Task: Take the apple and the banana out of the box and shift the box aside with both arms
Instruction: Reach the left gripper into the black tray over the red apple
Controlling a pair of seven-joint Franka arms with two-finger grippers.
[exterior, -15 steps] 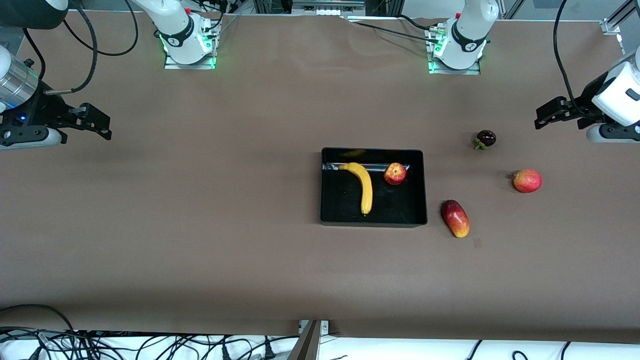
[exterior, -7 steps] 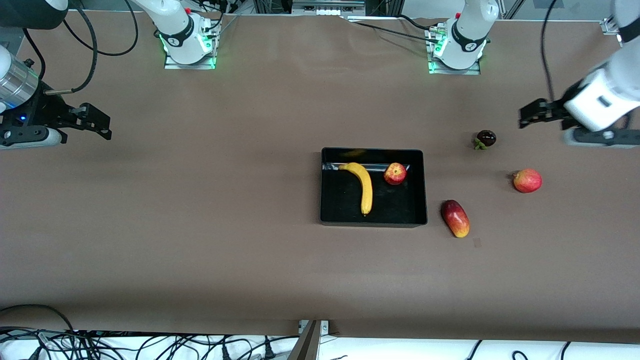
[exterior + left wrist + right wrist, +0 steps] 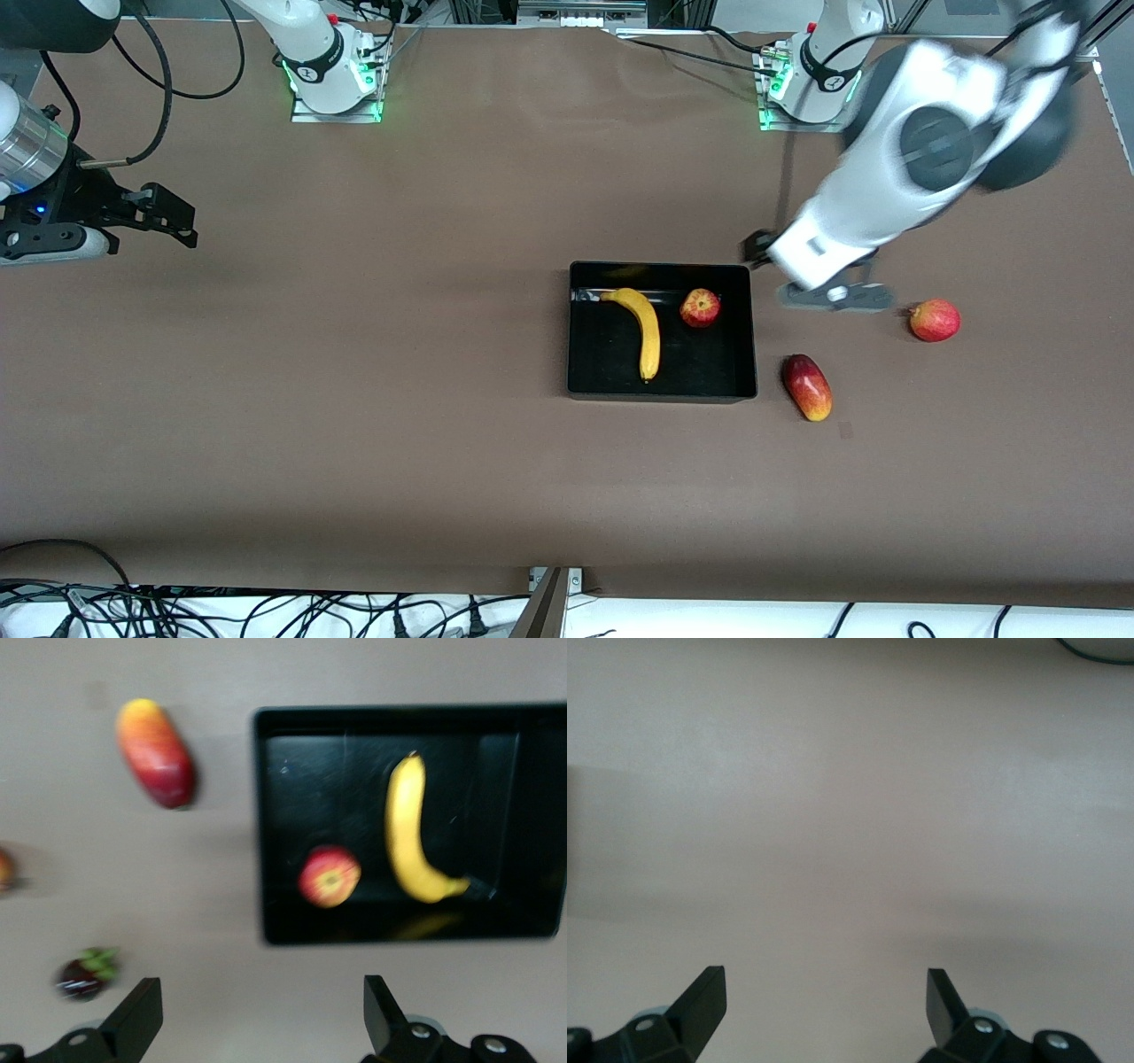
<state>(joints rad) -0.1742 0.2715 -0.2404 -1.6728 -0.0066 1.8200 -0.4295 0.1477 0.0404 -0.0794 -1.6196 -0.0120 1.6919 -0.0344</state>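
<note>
My left pincer (image 3: 257, 1019), spread and empty, hangs over desk (image 3: 354, 399) beside glossy black plastic box (image 3: 749, 337) holding yellow banana (image 3: 647, 332) and small red apple (image 3: 700, 307). Right pincer (image 3: 824, 1005) spread, waiting over bare desk.

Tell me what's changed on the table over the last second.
The left gripper swung in from the table's end, open and empty, to the black box's corner. The banana and apple stayed inside the box. The right gripper waits, open, unmoved.
</note>
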